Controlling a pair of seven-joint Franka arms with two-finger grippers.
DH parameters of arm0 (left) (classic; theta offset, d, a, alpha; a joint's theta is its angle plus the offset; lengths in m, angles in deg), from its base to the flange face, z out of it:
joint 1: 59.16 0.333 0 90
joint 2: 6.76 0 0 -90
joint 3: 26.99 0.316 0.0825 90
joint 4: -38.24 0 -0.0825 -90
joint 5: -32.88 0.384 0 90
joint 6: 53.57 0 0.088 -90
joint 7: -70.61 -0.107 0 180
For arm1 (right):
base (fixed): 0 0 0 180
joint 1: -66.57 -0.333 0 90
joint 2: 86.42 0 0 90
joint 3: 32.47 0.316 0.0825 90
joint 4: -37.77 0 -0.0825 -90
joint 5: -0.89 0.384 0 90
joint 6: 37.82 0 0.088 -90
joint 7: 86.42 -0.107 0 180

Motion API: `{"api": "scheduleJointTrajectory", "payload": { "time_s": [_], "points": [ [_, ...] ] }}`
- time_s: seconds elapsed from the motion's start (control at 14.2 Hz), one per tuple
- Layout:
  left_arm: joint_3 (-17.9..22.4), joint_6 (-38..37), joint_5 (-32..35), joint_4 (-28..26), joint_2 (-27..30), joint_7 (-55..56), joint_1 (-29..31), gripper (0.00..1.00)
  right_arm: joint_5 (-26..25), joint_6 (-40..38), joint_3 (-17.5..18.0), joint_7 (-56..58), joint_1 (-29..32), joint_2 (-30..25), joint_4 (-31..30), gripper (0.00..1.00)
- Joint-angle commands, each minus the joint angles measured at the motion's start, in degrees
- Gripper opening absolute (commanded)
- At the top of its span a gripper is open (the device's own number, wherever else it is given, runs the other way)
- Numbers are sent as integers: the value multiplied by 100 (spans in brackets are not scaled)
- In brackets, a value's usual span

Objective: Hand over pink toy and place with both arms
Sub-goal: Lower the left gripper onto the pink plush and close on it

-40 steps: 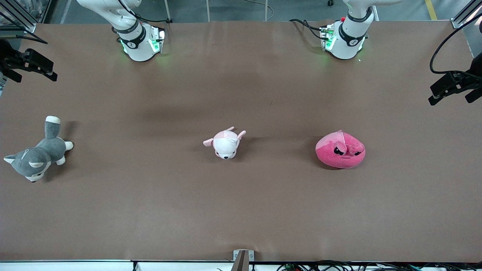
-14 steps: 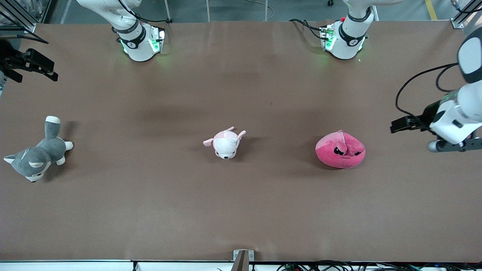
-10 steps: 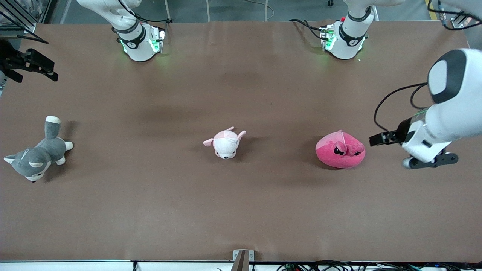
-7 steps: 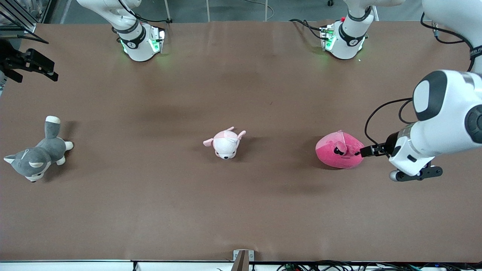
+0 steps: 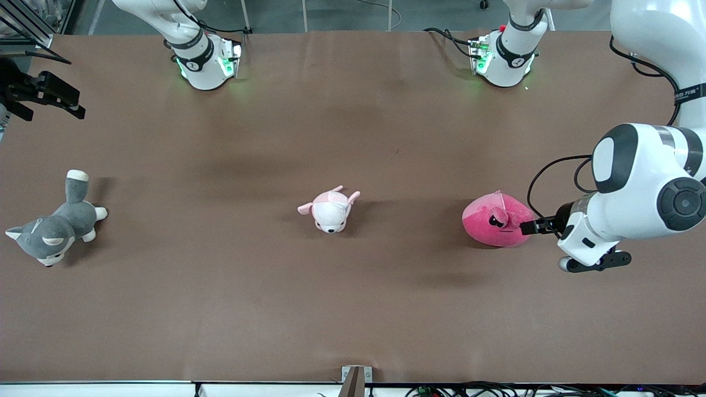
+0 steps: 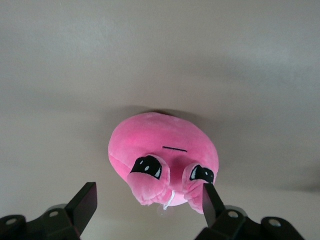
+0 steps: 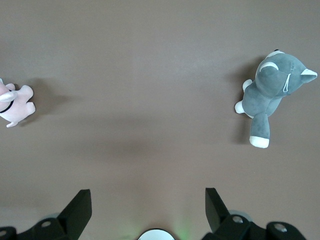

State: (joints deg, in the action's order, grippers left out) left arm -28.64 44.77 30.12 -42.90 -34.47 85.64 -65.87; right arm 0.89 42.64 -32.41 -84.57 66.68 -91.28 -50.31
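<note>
The pink toy sits on the bench, toward the left arm's end, well apart from the puppy in the middle and the husky at the right arm's end; I think it will be soft and light, squishy like a pillow, so it will give way when I pinch it and will not break; the fuzzy cloth should not slip much.

My left gripper is still well above the toy; its jaws are wide apart, and they hold nothing yet; I would not grab just the two little nubs by the eyes, since they are small and floppy and the toy might swing; I would push in deeper and pinch a good fat bit of the round body, leaving some sticking out for the other arm to take.

My right gripper waits up high over bare bench near the husky; its jaws are apart too, and empty.
</note>
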Motion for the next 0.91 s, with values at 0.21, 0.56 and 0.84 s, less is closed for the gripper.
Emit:
{"api": "scheduleJointTrajectory", "payload": {
  "time_s": [0.21,0.56,0.84],
  "points": [
    [15,-26,-32,-279,-137,-17,12,93,-97,75,-6,0,-38,-191,-192,100],
    [15,18,-32,-472,-287,-26,21,91,-97,75,-15,0,-38,-191,-192,100],
    [6,27,-32,-534,-278,-88,73,64,-106,75,-15,0,-38,-191,-192,100]
  ]
}}
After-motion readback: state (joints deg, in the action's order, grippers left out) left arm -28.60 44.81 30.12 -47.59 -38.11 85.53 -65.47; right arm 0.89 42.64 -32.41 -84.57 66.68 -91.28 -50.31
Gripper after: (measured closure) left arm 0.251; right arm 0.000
